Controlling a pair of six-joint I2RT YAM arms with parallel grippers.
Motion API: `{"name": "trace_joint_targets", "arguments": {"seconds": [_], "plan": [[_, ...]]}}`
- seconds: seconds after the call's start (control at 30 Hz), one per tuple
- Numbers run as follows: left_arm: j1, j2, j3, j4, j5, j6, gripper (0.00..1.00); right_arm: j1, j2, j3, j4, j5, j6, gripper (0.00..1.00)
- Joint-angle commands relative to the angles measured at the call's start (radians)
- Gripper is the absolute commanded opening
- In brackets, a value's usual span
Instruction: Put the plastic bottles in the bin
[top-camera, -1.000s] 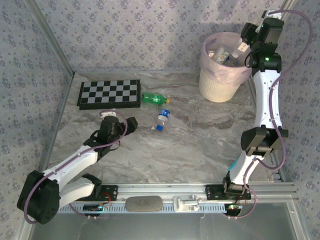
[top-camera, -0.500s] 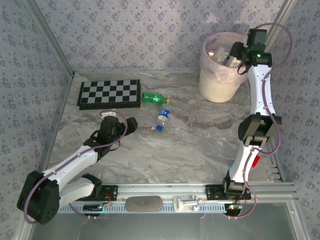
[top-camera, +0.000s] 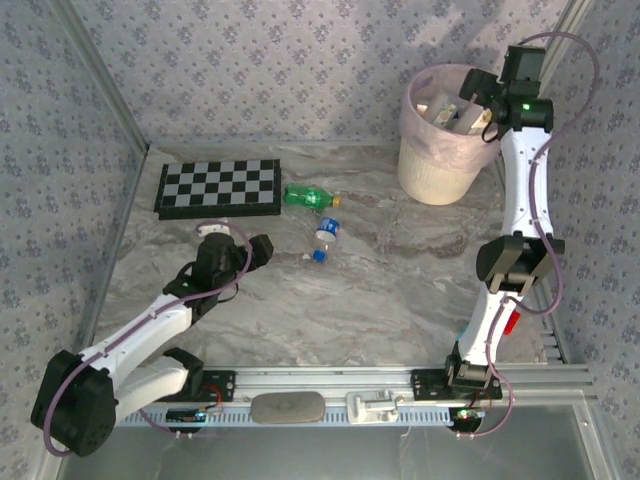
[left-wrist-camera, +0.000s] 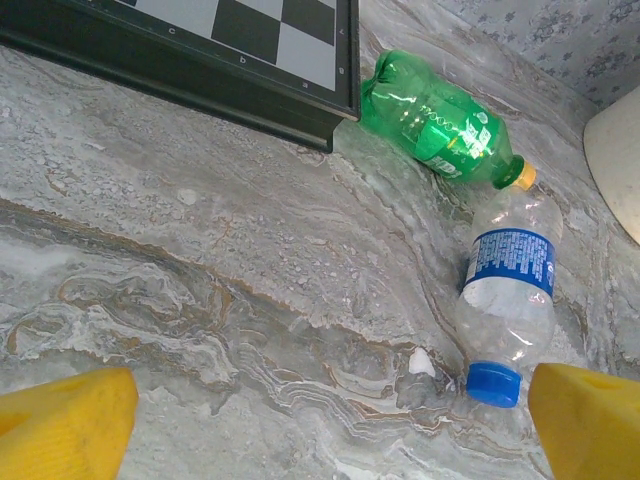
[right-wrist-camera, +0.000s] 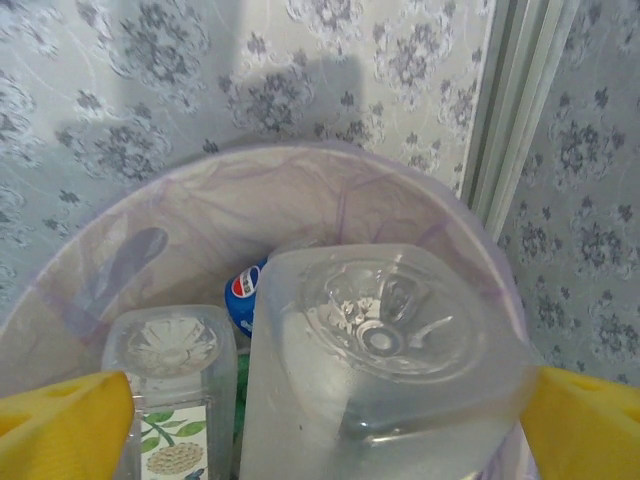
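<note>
Left wrist view has the left gripper (left-wrist-camera: 325, 425) low over the tabletop (left-wrist-camera: 200, 260), its jaws spread wide with nothing between them. The nearest bottle still to be binned is a clear bottle (left-wrist-camera: 505, 300) with a blue label. It lies ahead of the jaws and off to their right, its blue cap almost touching the right finger (left-wrist-camera: 590, 420). Its long axis runs near to far with the cap at the near end, so the jaws' line of closing already crosses it roughly square.

A green bottle (left-wrist-camera: 440, 120) lies farther off. Its base is just beside the corner of the chessboard (left-wrist-camera: 200, 40), and its long axis slants from far left to near right. Its orange cap is close to the clear bottle's far end.

From above, both bottles sit mid-tabletop to the right of the left gripper (top-camera: 235, 240) and well apart from the bin (top-camera: 440, 175) at the far right. The left arm looks much the nearer, needing a short shift to the right.

The right gripper (top-camera: 478, 100) hangs over the bin's mouth. In its wrist view the jaws are spread, and a big clear bottle (right-wrist-camera: 385, 330) sits base-up between them inside the pink liner (right-wrist-camera: 300, 190). The left finger is clear of it.
</note>
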Motion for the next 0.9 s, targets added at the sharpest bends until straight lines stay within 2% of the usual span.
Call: {"name": "trace_joint_targets", "arguments": {"seconds": [0.0,0.27,0.37,0.5,0.6,0.87], "plan": [[0.008,-0.007,0.003,0.003,-0.012,-0.007,1.0,0.005,-0.083,-0.048,0.057,-0.021,-0.031,1.0],[0.011,-0.031,-0.006,-0.012,-0.022,-0.009,1.0,0.018,-0.237,-0.317,0.255,-0.068,-0.006,0.98],[0.011,-0.033,-0.008,-0.01,-0.022,-0.011,1.0,0.005,-0.227,-0.343,0.261,-0.096,0.014,0.97],[0.011,-0.034,-0.009,-0.009,-0.019,-0.011,1.0,-0.034,-0.173,-0.328,0.22,-0.131,0.067,0.97],[0.014,-0.034,-0.009,-0.015,-0.023,-0.011,1.0,-0.08,-0.107,-0.307,0.265,-0.258,0.115,0.98],[0.017,-0.049,-0.014,-0.021,-0.029,-0.011,1.0,-0.089,0.137,0.017,0.061,-0.446,0.097,0.98]]}}
